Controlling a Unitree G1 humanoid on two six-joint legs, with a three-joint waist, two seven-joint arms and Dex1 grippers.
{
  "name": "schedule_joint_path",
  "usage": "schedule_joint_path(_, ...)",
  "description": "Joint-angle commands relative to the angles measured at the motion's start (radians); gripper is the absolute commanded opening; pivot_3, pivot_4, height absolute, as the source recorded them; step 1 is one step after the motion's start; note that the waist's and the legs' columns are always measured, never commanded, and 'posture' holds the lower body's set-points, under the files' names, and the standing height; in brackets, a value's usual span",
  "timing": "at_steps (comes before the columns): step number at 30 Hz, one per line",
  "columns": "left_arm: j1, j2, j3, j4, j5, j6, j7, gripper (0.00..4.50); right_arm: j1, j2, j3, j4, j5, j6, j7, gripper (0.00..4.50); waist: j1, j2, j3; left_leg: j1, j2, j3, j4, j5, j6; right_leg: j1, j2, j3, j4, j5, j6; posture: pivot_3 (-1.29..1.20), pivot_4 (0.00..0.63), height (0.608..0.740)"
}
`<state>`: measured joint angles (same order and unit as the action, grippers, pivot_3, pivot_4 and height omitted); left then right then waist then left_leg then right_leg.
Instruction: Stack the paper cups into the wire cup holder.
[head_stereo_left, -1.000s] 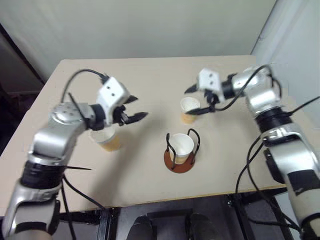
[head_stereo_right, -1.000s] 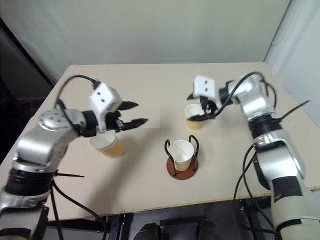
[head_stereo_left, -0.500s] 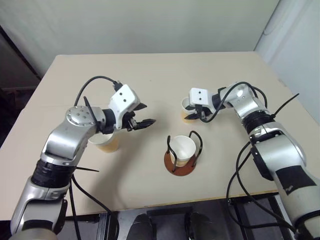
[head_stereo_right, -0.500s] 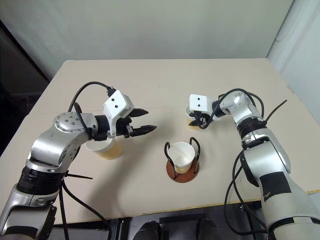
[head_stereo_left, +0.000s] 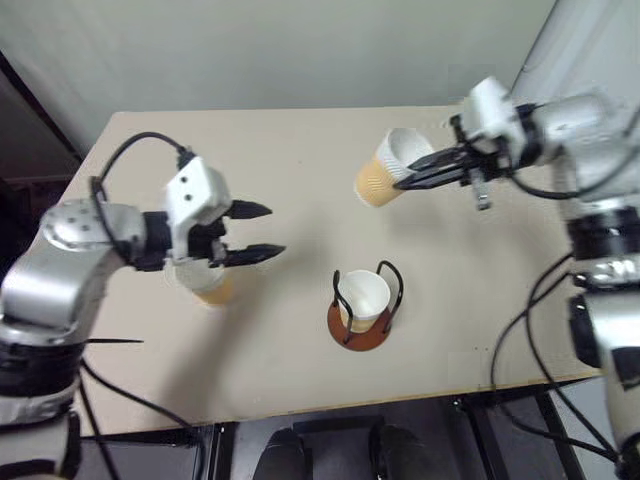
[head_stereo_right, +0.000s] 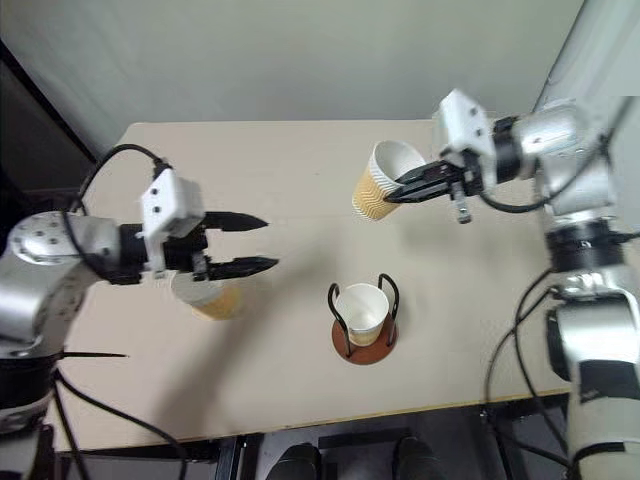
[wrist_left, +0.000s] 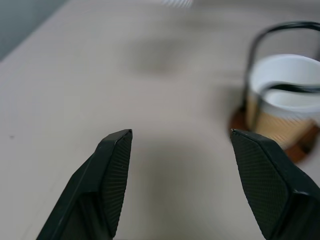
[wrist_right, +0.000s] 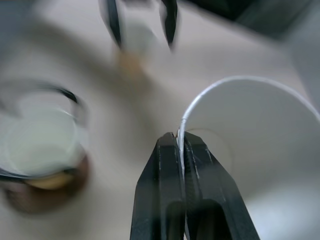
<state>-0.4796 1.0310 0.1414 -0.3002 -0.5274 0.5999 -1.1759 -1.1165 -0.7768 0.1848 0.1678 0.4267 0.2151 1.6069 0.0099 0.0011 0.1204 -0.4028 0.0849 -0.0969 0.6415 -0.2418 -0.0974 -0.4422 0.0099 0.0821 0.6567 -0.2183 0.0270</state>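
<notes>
- The counter (head_stereo_right: 300, 180) is carrying the wire cup holder (head_stereo_right: 364, 318), which is already holding one paper cup (head_stereo_right: 362, 308) upright inside its hoops.
- The right gripper (head_stereo_right: 392, 194) is pinching a second cup (head_stereo_right: 380, 180) by its rim, fingers clamped on the wall, hanging tilted above the counter; this looks like the carrying step, and next it needs bringing over the holder, righting, and nesting.
- The left gripper (head_stereo_right: 258, 243) is hovering with fingers spread wide and empty above the third cup (head_stereo_right: 207, 296), which is standing on the counter.
</notes>
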Motion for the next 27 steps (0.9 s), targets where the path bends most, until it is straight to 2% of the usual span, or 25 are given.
schedule_joint_path(1,0.025,0.05,0.031,-0.027,-0.022,-0.037,-0.079,3.36,0.057,-0.045,0.032,-0.225,0.129,0.099,0.008,0.04,-0.002,0.0,0.0,0.003,0.0,0.0,0.0,-0.001,0.0,0.002,0.001,0.001,0.0,0.0,0.0,0.0,0.15,0.74)
schedule_joint_path(4,0.028,0.07,0.007,-0.023,0.0,-0.053,-0.092,3.36,0.097,-0.04,0.059,-0.277,0.075,0.101,0.006,0.04,-0.007,0.0,0.0,0.004,0.0,0.001,0.005,-0.007,0.012,0.002,0.002,0.002,0.002,0.0,0.001,0.0,0.15,0.74)
schedule_joint_path(8,0.018,0.065,-0.011,-0.03,0.003,-0.051,-0.089,3.36,0.108,-0.01,0.089,-0.255,-0.002,0.068,-0.002,0.04,-0.008,0.0,0.0,0.01,0.0,0.001,0.006,-0.005,0.02,0.005,0.002,0.005,0.003,0.001,-0.008,0.0,0.15,0.74)
schedule_joint_path(15,0.025,0.067,-0.007,-0.053,-0.001,-0.032,-0.065,3.36,0.12,-0.002,0.128,-0.239,-0.049,0.014,0.008,0.04,-0.009,0.0,0.0,0.016,0.0,0.001,0.003,-0.003,0.033,0.005,0.004,0.006,0.005,0.003,-0.013,0.0,0.15,0.74)
schedule_joint_path(22,0.054,0.08,0.024,-0.08,-0.011,-0.007,-0.043,3.36,0.124,0.021,0.155,-0.22,-0.083,-0.016,0.008,0.04,-0.009,0.0,0.0,0.015,0.001,0.001,0.001,-0.004,0.036,0.005,0.005,0.004,0.005,0.002,-0.015,0.0,0.15,0.74)
schedule_joint_path(27,0.04,0.091,0.02,-0.043,0.035,-0.019,0.002,3.36,0.119,0.032,0.162,-0.211,-0.091,-0.023,0.008,1.63,-0.009,0.0,0.0,0.015,0.001,0.001,0.001,-0.005,0.037,0.004,0.005,0.004,0.005,0.0,-0.016,0.0,0.15,0.74)
